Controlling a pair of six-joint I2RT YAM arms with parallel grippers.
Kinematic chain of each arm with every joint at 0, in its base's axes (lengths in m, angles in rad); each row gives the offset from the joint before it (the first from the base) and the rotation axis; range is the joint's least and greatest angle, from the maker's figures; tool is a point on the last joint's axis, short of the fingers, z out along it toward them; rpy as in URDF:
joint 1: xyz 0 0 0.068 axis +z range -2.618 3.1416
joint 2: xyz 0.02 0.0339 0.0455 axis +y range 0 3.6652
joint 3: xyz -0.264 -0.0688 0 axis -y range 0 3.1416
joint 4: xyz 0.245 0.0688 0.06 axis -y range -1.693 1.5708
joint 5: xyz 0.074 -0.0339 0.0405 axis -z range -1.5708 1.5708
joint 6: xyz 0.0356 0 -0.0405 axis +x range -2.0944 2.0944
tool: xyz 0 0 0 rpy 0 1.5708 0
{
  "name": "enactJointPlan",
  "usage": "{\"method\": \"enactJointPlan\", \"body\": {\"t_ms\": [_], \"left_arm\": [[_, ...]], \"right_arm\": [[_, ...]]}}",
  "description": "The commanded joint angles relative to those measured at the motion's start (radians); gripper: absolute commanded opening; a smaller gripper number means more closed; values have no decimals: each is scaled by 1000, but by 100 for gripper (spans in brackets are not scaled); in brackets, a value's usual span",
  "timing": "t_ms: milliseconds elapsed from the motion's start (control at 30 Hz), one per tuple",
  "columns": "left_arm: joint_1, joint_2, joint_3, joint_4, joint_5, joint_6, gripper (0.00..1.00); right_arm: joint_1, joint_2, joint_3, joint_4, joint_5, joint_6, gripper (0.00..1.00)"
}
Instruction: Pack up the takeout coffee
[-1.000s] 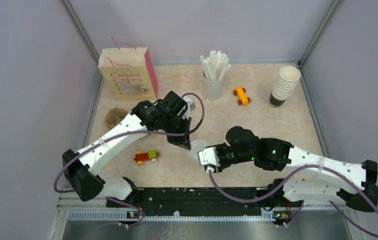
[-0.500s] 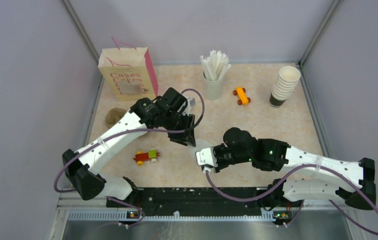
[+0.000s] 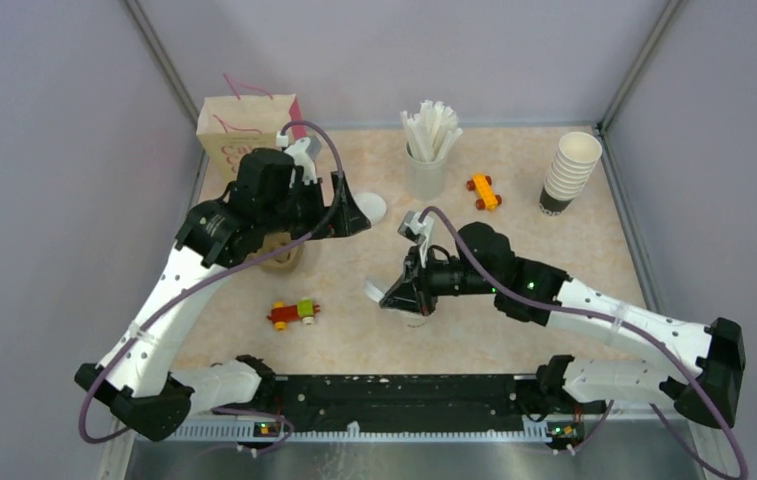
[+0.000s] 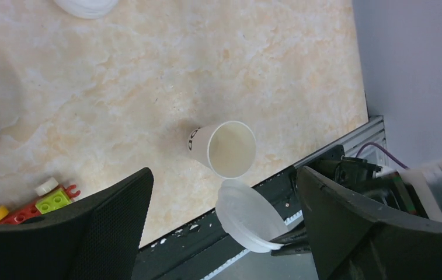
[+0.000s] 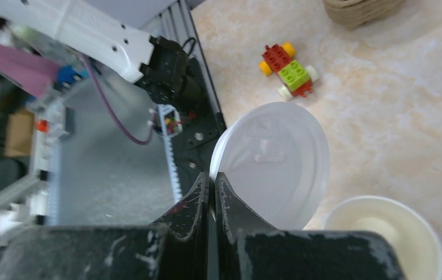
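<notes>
The white paper cup [image 4: 227, 149] stands upright and open on the table; in the right wrist view its rim [image 5: 385, 233] shows at the lower right. My right gripper [image 5: 211, 178] is shut on the edge of the round white lid [image 5: 277, 163], holding it tilted just beside and above the cup. From above, that lid [image 3: 374, 292] sticks out left of the right gripper [image 3: 394, 295], which hides most of the cup. My left gripper [image 3: 352, 215] hangs open and empty above the table, just left of its middle; in its wrist view the left gripper [image 4: 224, 227] looks down on cup and lid [image 4: 247, 216].
A paper bag [image 3: 244, 140] and brown cup tray [image 3: 282, 255] sit behind and under the left arm. More lids [image 3: 372, 207] lie next to the left gripper. A holder of sticks [image 3: 426, 165], orange toy [image 3: 484, 191], cup stack [image 3: 569, 170] and brick toy [image 3: 292, 314] stand around.
My left gripper has opened and pulled up and toward the back of the table. My right gripper has shut on the lid's edge, turned and lifted it beside the cup.
</notes>
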Motion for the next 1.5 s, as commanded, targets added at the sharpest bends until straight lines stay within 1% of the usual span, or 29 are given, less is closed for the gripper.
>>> {"method": "enactJointPlan", "body": {"t_ms": [0,33,100,133,167,267,367,467,533,567,600,700,800,867,933,1000,1067,1200,1267,1333,1400,1433,1467], "left_arm": [[7,-58,-39,93,36,63,98],[7,-67,-45,97,55,73,99],[8,-91,-71,128,95,93,99],[8,-104,-87,147,110,96,99],[7,-124,-116,176,136,97,98],[7,-184,-213,290,233,108,96],[7,-233,-301,351,301,108,89],[7,-290,-419,444,369,136,84],[8,-324,-496,484,377,166,77],[7,-336,-527,502,378,183,75],[7,-344,-536,510,372,196,74],[7,-345,-537,527,384,243,77],[5,-337,-569,576,411,331,79],[2,-334,-607,654,445,367,84],[1,-326,-627,723,521,381,90],[2,-305,-638,764,581,402,93],[2,-272,-635,763,615,424,93],[1,-223,-641,810,691,397,89],[1,-214,-650,809,708,398,87],[0,-210,-648,773,686,415,87],[0,-217,-649,752,664,415,87],[-1,-222,-651,743,633,399,87],[1,-227,-657,738,577,350,86]], "right_arm": [[-73,2,-2,169,-168,382,0],[-111,-1,-19,205,-214,449,0],[-197,-8,-85,351,-356,618,0],[-236,-13,-113,411,-393,698,0],[-279,-18,-130,445,-428,743,0],[-351,-12,-120,408,-507,758,0],[-408,4,-117,389,-566,812,0],[-462,7,-157,505,-610,943,0],[-488,23,-182,615,-645,1030,0],[-496,35,-195,671,-662,1069,0],[-500,50,-198,691,-675,1093,0],[-508,68,-192,671,-683,1105,0],[-511,77,-188,668,-661,1123,0],[-512,106,-184,704,-671,1175,0],[-512,126,-193,787,-683,1244,0],[-513,124,-200,778,-677,1250,0],[-513,128,-206,728,-683,1225,0],[-513,117,-245,699,-686,1205,0],[-513,115,-254,664,-685,1164,0],[-518,119,-256,622,-687,1131,0],[-522,118,-272,632,-682,1128,0],[-522,116,-279,643,-678,1127,0],[-522,114,-282,641,-675,1120,0]]}}
